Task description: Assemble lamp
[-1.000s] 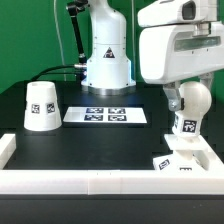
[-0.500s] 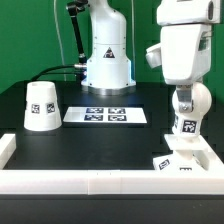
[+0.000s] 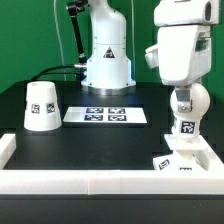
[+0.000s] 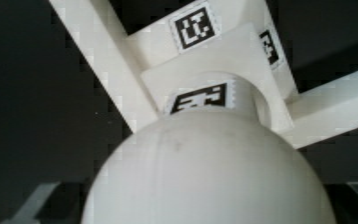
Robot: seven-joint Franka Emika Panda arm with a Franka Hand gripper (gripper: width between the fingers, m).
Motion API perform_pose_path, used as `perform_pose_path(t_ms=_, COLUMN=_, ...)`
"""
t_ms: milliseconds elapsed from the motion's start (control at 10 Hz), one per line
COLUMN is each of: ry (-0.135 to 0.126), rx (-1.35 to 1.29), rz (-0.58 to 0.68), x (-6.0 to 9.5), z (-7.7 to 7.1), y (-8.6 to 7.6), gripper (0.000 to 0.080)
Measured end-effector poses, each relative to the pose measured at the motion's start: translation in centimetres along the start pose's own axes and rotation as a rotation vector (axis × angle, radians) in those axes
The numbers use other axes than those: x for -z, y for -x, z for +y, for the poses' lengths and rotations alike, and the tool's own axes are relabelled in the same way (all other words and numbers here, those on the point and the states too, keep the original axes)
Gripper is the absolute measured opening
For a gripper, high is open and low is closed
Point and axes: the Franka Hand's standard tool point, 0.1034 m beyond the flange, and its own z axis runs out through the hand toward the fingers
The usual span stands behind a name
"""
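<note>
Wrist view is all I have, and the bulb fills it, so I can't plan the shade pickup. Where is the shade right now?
Observer: The shade stands wide end down on the table, at the exterior view's left, well apart from the bulb.
Operator: What lies between them?
Observer: The marker board lies flat on the table between the shade and the bulb.
Operator: Is the bulb upright?
Observer: Yes. It stands upright at the exterior view's right, and its neck appears to meet the base.
</note>
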Motion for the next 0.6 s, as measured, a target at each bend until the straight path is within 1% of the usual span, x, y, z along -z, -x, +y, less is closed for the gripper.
perform_pose_path(t_ms=300, ry=0.000, rx=-0.320, rz=0.003, x=0.05, z=0.13, y=0.17, gripper=0.0577)
perform_pose_path(t_ms=600, ry=0.004, rx=-0.549, rz=0.003, x=0.05, z=0.36, y=0.42, gripper=0.0578)
